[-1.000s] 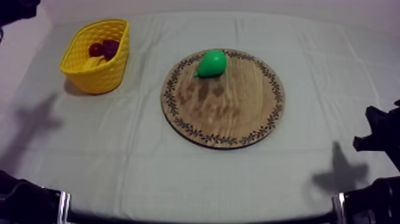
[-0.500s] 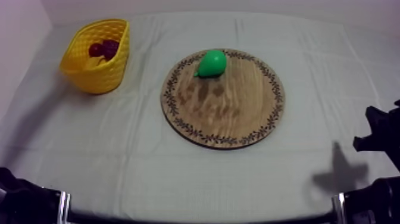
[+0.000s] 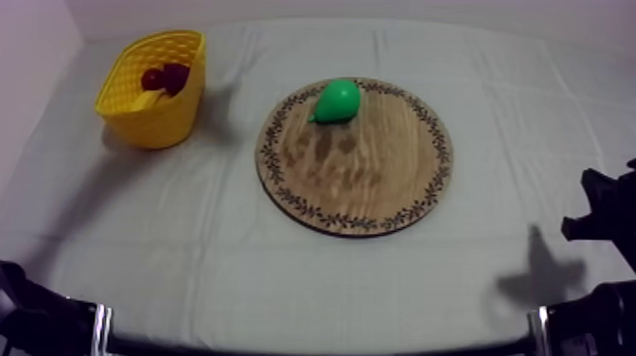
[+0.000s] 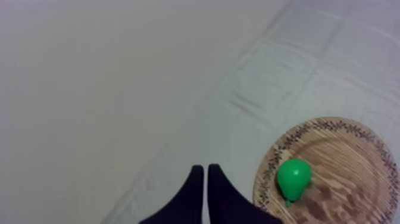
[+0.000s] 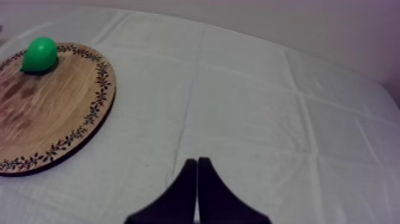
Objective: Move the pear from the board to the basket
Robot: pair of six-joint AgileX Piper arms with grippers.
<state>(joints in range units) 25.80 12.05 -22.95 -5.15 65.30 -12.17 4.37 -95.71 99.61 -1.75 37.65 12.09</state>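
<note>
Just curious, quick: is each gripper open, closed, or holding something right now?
Left gripper: closed, holding nothing.
Right gripper: closed, holding nothing.

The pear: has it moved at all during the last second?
No. The pear lies at the same spot as before, just inside the patterned far rim of the wooden board, and the board itself has not shifted.
</note>
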